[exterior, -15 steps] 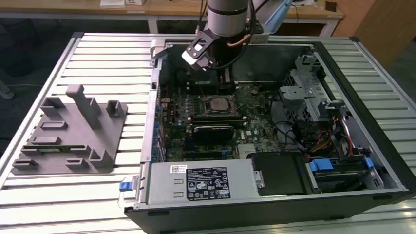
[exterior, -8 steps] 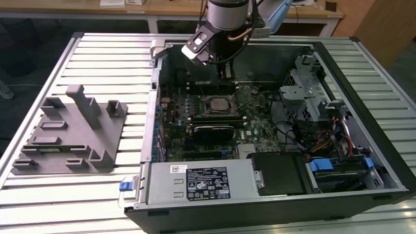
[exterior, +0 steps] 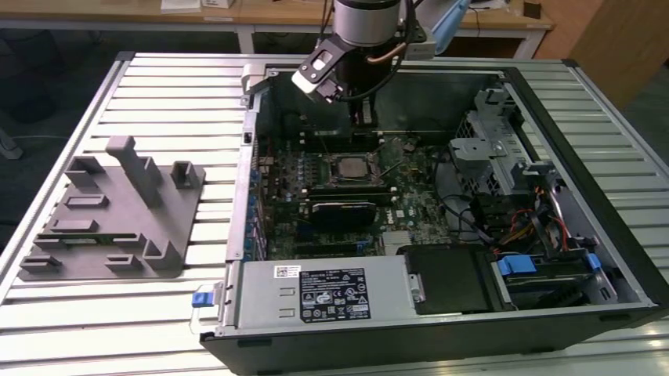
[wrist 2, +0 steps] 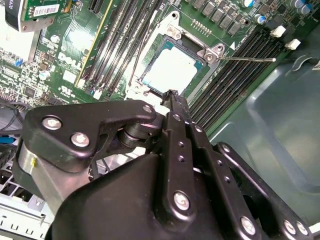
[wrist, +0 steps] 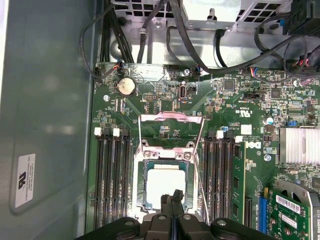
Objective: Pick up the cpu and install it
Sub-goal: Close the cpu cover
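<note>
The slatted metal table (exterior: 157,94) runs past the edges of the exterior view, and the arm above it is cut off at the top. An open computer case (exterior: 627,258) lies on the table. Its far inner wall is partly hidden by the arm, and its near wall is a dark strip at the edge of the picture. Inside the case are the green motherboard (exterior: 418,211), a grey power supply box (exterior: 313,294) at the near end, and a tangle of cables (exterior: 522,227) on the exterior view's right. A grey plastic holder (exterior: 115,211) sits on the table close beside the case, on the exterior view's left.

On the motherboard the socket (wrist: 145,200) stands with its metal cover plate (wrist: 172,117) flipped up. The cpu (wrist: 165,182) lies flat inside the socket, its pale top facing up.

In the first wrist view the gripper (wrist: 173,196) hangs over the near edge of the cpu, covering a little of it. The jaws are narrow, with the two fingers pressed side by side and nothing between them. Whether the tips touch the cpu cannot be told.
</note>
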### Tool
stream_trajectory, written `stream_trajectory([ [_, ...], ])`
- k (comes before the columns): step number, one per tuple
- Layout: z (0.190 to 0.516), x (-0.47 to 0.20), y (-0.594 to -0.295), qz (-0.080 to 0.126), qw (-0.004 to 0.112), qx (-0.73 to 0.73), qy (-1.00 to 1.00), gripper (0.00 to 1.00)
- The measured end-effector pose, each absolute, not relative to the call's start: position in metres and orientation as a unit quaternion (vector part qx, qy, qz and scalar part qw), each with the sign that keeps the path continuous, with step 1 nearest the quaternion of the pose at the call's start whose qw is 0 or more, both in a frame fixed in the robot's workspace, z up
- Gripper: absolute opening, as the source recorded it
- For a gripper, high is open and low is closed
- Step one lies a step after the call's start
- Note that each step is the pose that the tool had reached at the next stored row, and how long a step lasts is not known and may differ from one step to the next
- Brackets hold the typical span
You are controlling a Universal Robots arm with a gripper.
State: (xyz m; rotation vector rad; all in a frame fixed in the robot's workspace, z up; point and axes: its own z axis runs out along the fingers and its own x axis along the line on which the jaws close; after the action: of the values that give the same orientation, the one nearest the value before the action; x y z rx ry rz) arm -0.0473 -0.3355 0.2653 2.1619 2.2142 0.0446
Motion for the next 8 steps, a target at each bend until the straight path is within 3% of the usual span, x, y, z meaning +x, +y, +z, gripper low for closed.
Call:
stream_trajectory([
  [8, 0.2678, -0.0473, -0.3355, 0.014, 0.023, 0.698, 0.715, 0.11],
])
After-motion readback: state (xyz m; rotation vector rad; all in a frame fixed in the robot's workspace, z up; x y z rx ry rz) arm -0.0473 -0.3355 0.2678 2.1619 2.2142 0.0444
